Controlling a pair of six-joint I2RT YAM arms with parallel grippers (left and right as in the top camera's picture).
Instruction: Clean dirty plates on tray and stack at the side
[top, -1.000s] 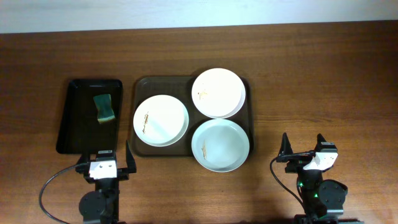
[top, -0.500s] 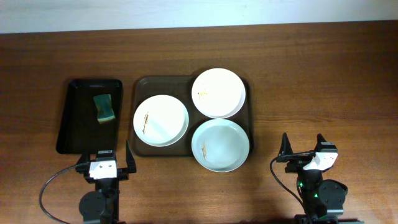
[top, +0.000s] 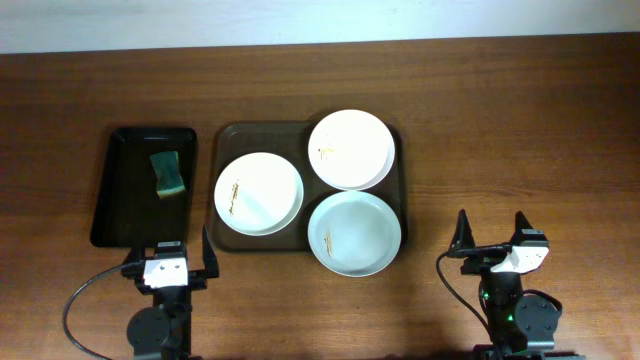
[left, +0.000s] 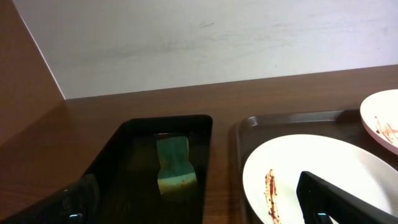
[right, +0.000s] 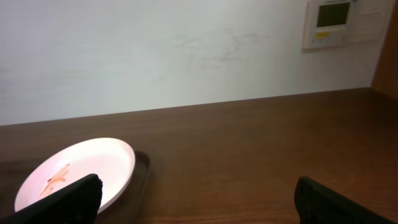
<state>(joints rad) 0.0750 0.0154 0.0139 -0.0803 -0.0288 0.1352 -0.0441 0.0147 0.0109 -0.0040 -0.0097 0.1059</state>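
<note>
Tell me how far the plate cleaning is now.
Done: nothing; the left white plate, upper white plate and mint plate lie smeared on the brown tray. In hand: nothing; left gripper and right gripper are open, empty. Left: fetch the sponge from the black tray, wipe, stack.

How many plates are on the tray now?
3: a white plate at the tray's left, a second white plate far right, a mint plate near right. None seem hidden.

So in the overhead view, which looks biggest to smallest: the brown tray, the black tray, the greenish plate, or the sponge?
1. brown tray
2. black tray
3. mint plate
4. sponge
No two look alike in size.
</note>
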